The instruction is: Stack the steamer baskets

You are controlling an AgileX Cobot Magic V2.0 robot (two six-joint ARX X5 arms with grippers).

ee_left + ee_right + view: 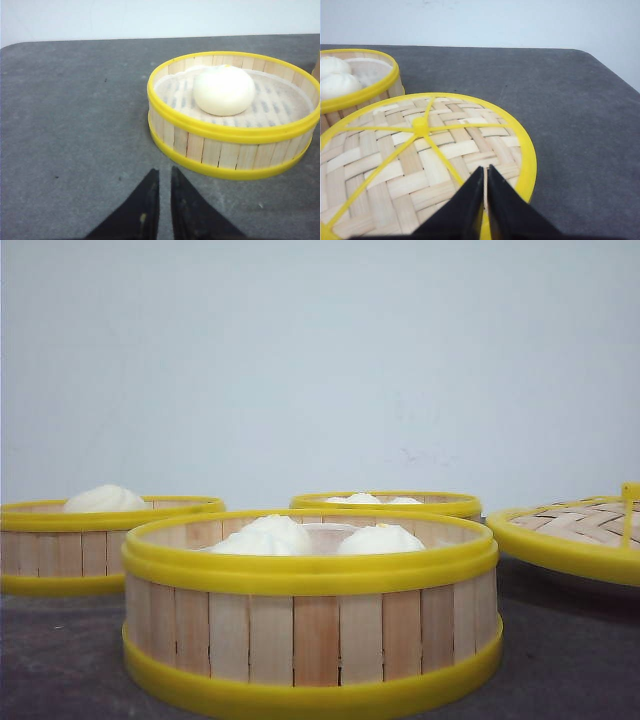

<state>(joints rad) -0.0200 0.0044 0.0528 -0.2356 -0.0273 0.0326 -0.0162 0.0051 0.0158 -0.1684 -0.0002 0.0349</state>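
Front view, left to right: one-bun basket (pixel 75 540) at 9 o'clock; three-bun basket (pixel 310 615) at 6; rear basket (pixel 388 503) at 12; lid (pixel 575 530) at 3. Left gripper (pixel 161 192) and right gripper (pixel 485 192) closed, empty; buns could be crushed if stacking is misaligned.

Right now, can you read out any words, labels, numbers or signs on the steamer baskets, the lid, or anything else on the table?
None: no text, label, brand or number shows in any view.
The steamer baskets have plain wood slats and plain yellow rims.
The woven lid is unmarked.
The buns and the grey table bear no writing.
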